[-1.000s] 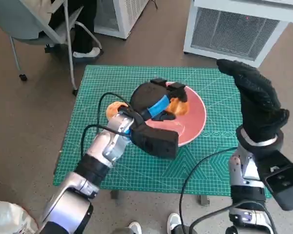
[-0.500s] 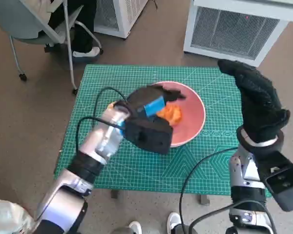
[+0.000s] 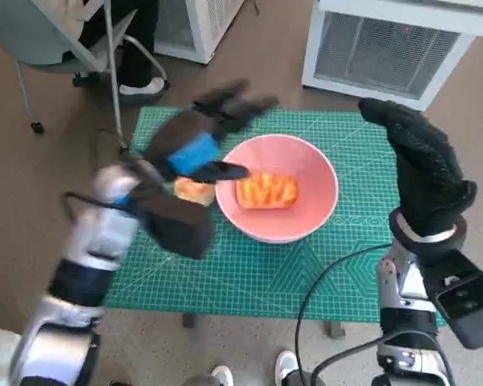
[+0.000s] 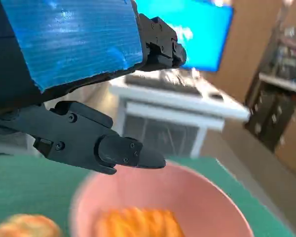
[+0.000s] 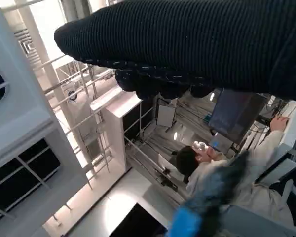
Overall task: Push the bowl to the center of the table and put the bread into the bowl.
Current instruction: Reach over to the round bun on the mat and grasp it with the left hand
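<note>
The pink bowl (image 3: pixel 306 201) stands near the middle of the green mat (image 3: pixel 258 273), with an orange piece of bread (image 3: pixel 266 190) lying inside it. A second piece of bread (image 3: pixel 192 190) rests on the mat just outside the bowl's left rim. My left hand (image 3: pixel 200 137) is raised above the mat to the left of the bowl, blurred, fingers spread and holding nothing. In the left wrist view its fingers (image 4: pixel 113 148) hang over the bowl (image 4: pixel 197 192) and the bread (image 4: pixel 135 222). My right hand (image 3: pixel 423 169) is held upright off the table's right side, empty, fingers extended.
A white grilled unit (image 3: pixel 394 48) stands behind the table. A chair (image 3: pixel 72 56) with a person's feet (image 3: pixel 141 84) is at the back left. The right wrist view looks upward at a seated person (image 5: pixel 222 173) and shelving.
My left hand let go of the bread in the bowl, lifted and swung back to the left with fingers spread. The bowl and right hand have stayed put.
</note>
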